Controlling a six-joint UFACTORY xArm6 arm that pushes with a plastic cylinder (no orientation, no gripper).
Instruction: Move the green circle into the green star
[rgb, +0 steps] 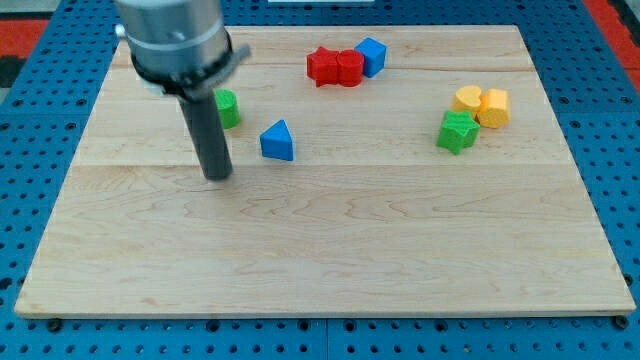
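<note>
Green circle (228, 108) just above-right of my tip (218, 175), green star (457, 131) far right.

My tip (218, 176) rests just near of green circle (227, 108), left of blue triangle (278, 141). Green star (457, 131) sits far right, touching yellow blocks (482, 104).

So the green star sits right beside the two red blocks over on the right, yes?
Not quite. In the camera view the green star sits beside the two yellow blocks on the view's right. The red blocks are at the view's top, next to a blue block.
</note>
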